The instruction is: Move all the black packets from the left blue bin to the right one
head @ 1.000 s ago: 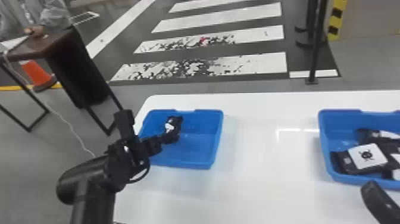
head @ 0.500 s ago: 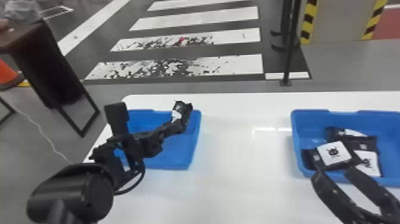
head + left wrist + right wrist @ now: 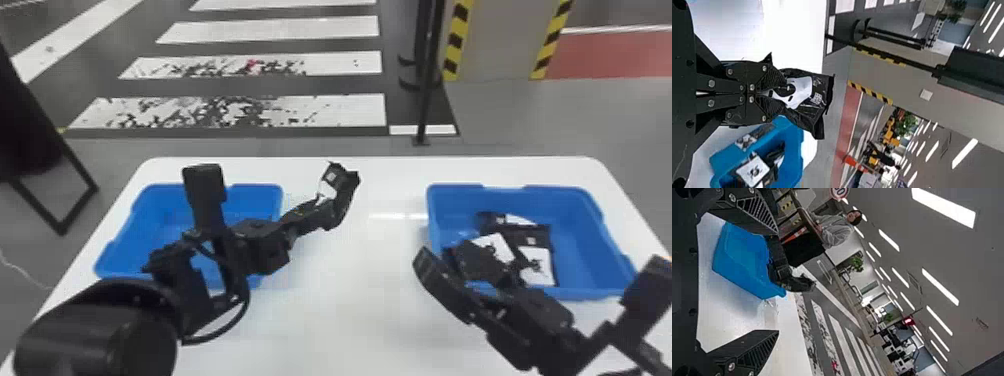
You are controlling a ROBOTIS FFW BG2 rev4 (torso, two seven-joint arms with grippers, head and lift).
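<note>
Beyond the work lies the floor [image 3: 600, 115] with its white crossing stripes [image 3: 280, 27], and nearer me the white table [image 3: 350, 310] takes up most of my workspace. On it sit two bins well apart, the left blue bin [image 3: 255, 188] and the right blue bin [image 3: 555, 190]. My left arm [image 3: 95, 330] comes in from the bottom edge and reaches across the left bin, carrying my left gripper [image 3: 326, 204] past that bin's right side, above the table between the two. I have its fingers together, clamped on one black packet [image 3: 345, 190], which sticks out past the tips, up off the table; the left wrist view shows the white patch [image 3: 799, 92] on it right by the fingertips. My right gripper [image 3: 444, 254] is over the near left part of the right bin, and its fingers stand wide apart, with nothing between them that I can make out. Inside the right bin the other black packets [image 3: 537, 234] lie heaped and overlapping toward its left side, a few white labels [image 3: 537, 265] facing up, some of them printed with a small dark figure
</note>
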